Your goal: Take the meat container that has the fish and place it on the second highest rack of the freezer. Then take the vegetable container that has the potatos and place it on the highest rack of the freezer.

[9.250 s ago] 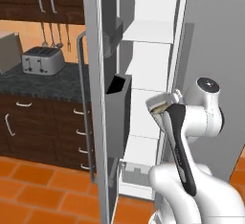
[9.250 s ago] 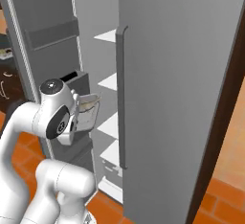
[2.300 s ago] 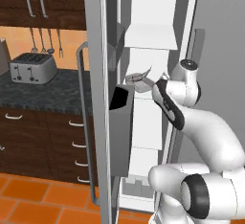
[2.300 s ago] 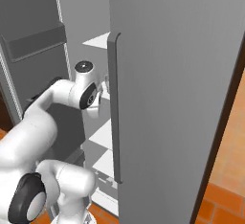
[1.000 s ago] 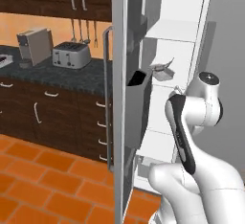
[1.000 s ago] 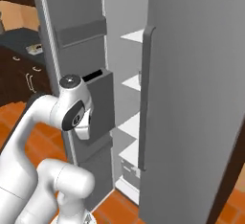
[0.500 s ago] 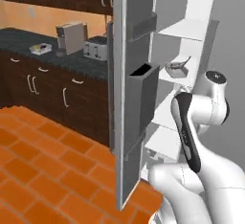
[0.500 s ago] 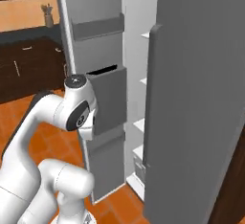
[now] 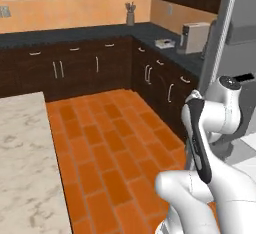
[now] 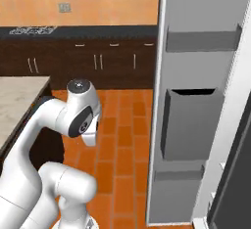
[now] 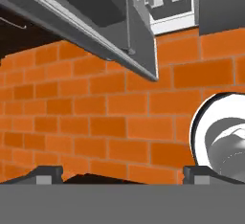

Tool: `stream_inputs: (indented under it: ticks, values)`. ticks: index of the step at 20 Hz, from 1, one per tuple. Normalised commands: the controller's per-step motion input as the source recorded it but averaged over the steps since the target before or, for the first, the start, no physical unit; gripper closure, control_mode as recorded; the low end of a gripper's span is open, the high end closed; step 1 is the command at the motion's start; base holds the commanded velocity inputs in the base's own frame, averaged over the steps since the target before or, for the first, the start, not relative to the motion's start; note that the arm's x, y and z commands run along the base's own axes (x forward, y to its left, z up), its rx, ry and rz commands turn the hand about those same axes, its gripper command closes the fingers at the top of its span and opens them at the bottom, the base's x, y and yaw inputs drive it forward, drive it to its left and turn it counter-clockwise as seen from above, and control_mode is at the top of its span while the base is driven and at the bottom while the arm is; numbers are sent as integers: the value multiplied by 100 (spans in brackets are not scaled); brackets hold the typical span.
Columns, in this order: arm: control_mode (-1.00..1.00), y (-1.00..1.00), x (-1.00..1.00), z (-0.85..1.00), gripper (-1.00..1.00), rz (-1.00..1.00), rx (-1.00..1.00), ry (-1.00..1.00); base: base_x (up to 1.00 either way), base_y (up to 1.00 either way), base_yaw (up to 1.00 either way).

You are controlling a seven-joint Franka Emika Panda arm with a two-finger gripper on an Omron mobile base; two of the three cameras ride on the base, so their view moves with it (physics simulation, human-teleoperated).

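Note:
The freezer's (image 10: 196, 101) grey door stands open at the right, with dark bins (image 10: 188, 125) on its inner face; its edge also rises at the right of the left base view (image 9: 235, 28). In the hand view my gripper (image 11: 122, 176) is open, its two tips wide apart with nothing between them, looking down at the orange floor past the freezer door's lower edge (image 11: 119, 31) and a strip of white interior (image 11: 167, 3). My arm (image 10: 78, 110) is folded close above the base. The meat container, the fish and both racks are out of view; the vegetable container with the potatos is on the dark counter.
A marble-topped island (image 9: 25, 168) lies close on the left (image 10: 14, 101). Dark wood cabinets under a dark counter (image 9: 100, 63) line the far wall and the right side, with a small appliance (image 9: 195, 37) on top. Orange tile floor (image 9: 105, 143) spreads between them.
The base has turned left, so both base views swung from the freezer's shelves to the kitchen floor and cabinets. The gripper stays open and empty.

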Motion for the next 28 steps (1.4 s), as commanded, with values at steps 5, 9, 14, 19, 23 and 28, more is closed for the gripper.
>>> stream_inputs:
  ticks: [5,9,14,19,23,28]
  values:
    - [100,0,0,0,-100,0,0,0,56,34,48]
    - [100,0,0,0,-100,0,0,0,98,0,-12]
    - [100,0,0,0,-100,0,0,0,100,1,-34]
    - [100,0,0,0,-100,0,0,0,100,11,-41]
    - [100,0,0,0,-100,0,0,0,100,2,-45]
    - [100,0,0,0,-100,0,0,0,100,0,-48]
